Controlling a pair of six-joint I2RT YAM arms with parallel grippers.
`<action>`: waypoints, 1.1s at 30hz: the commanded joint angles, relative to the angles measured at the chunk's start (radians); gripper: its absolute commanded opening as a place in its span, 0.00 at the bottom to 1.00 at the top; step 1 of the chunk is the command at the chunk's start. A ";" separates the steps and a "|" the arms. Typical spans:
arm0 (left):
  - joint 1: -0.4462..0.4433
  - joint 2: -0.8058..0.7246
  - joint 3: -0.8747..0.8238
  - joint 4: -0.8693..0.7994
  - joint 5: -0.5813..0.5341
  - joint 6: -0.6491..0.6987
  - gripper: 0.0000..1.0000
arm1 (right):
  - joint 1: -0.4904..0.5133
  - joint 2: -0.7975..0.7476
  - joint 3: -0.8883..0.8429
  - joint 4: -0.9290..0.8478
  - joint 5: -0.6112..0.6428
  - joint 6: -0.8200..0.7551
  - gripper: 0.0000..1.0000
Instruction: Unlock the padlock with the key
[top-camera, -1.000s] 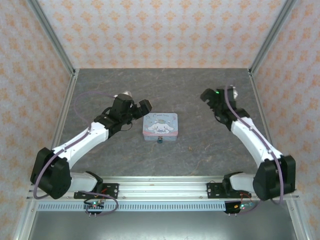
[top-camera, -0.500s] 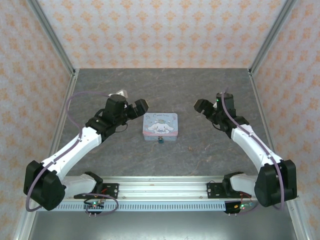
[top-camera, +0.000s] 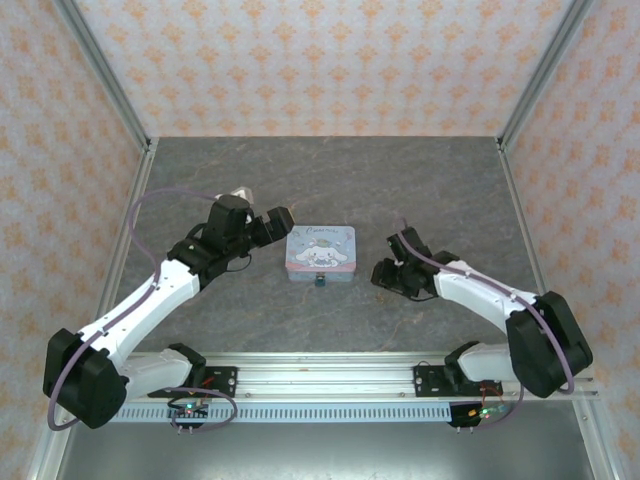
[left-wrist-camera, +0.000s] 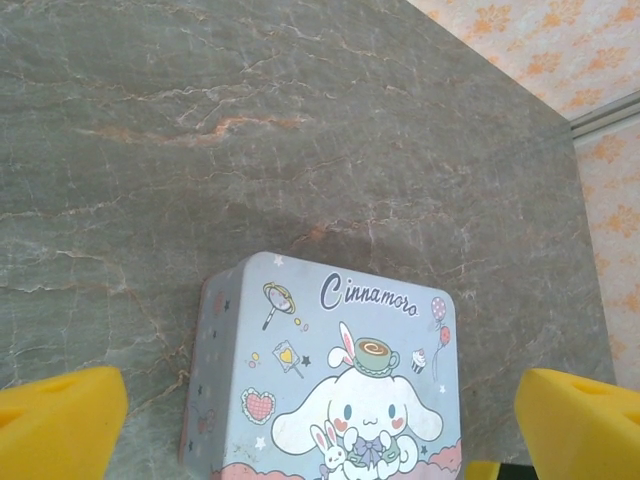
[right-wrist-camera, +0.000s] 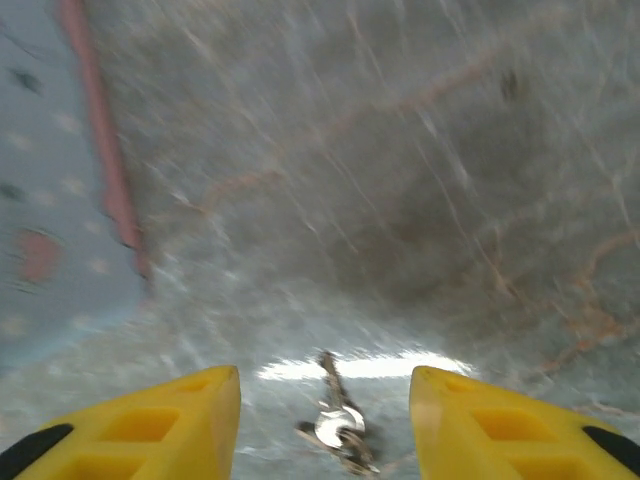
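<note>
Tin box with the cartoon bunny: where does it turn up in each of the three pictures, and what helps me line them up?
Top external: the tin sits at the middle of the table.
Left wrist: the tin is at bottom centre, its lid art facing the camera.
Right wrist: the tin is a blurred blue patch with a pink stripe along the left edge.
Shared landmark: the grey veined table all around it.

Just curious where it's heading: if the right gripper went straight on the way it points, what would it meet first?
Probably the key, lying on the table between the fingers of the right gripper; blur leaves depth unclear.
</note>
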 joint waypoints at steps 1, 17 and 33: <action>0.007 -0.023 -0.017 -0.002 0.012 0.011 1.00 | 0.028 0.010 -0.019 -0.023 0.073 0.070 0.45; 0.007 -0.012 -0.068 0.074 0.031 -0.014 1.00 | 0.101 0.035 0.030 -0.094 0.177 0.210 0.62; 0.007 0.017 -0.078 0.134 0.061 -0.011 1.00 | 0.143 0.143 0.088 -0.103 0.188 0.294 0.42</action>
